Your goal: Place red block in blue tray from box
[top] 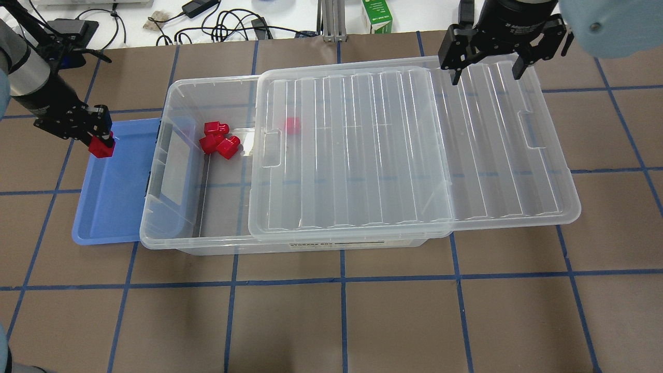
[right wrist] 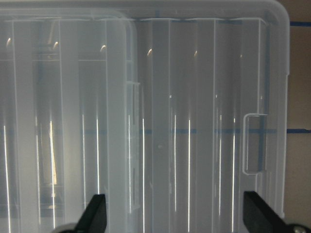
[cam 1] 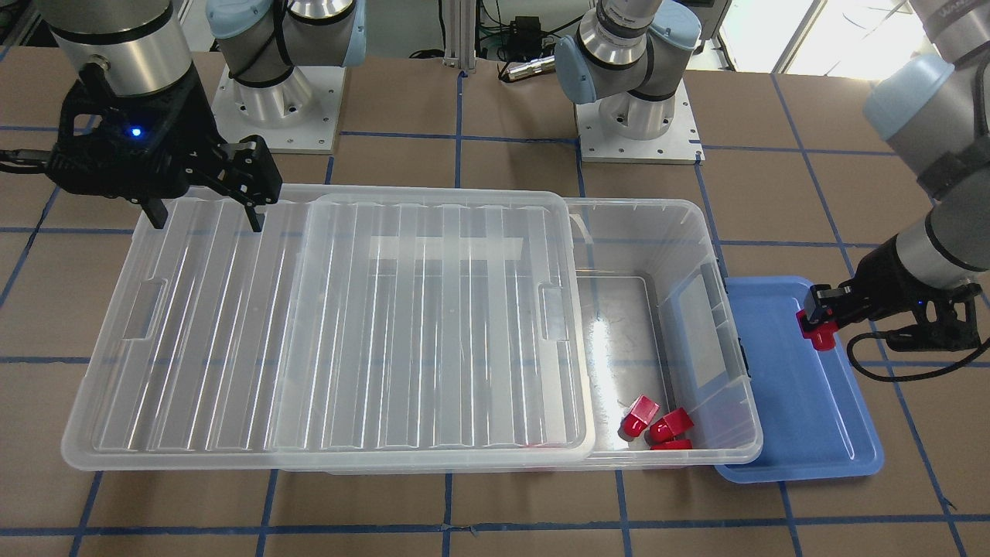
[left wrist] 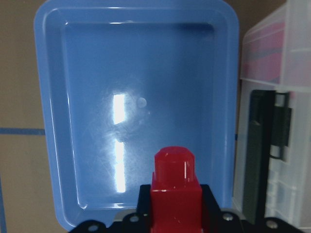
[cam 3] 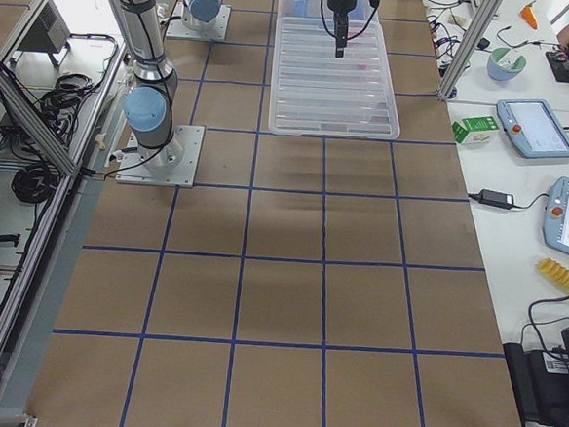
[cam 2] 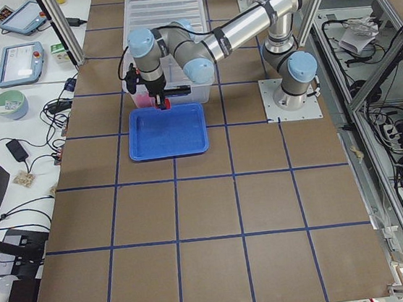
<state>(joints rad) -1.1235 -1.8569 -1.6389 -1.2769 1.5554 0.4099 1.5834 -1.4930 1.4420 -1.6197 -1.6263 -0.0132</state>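
My left gripper [top: 102,146] is shut on a red block [top: 101,147] and holds it well above the blue tray [top: 111,202], near the tray's far end. The left wrist view shows the red block [left wrist: 175,187] between the fingers with the tray [left wrist: 87,121] below it. The tray lies against the left end of the clear box [top: 176,207]. Three more red blocks [top: 217,142] lie in the box's open part, and another [top: 292,125] shows through the lid. My right gripper [top: 485,70] is open and empty above the far right of the slid-aside lid [top: 414,150].
The ribbed lid is pushed to the right and overhangs the box's right end. A grey latch [left wrist: 265,128] sits on the box end next to the tray. The arm bases [cam 1: 638,116] stand behind the box. Cables and a green carton [top: 377,15] lie beyond the table's far edge.
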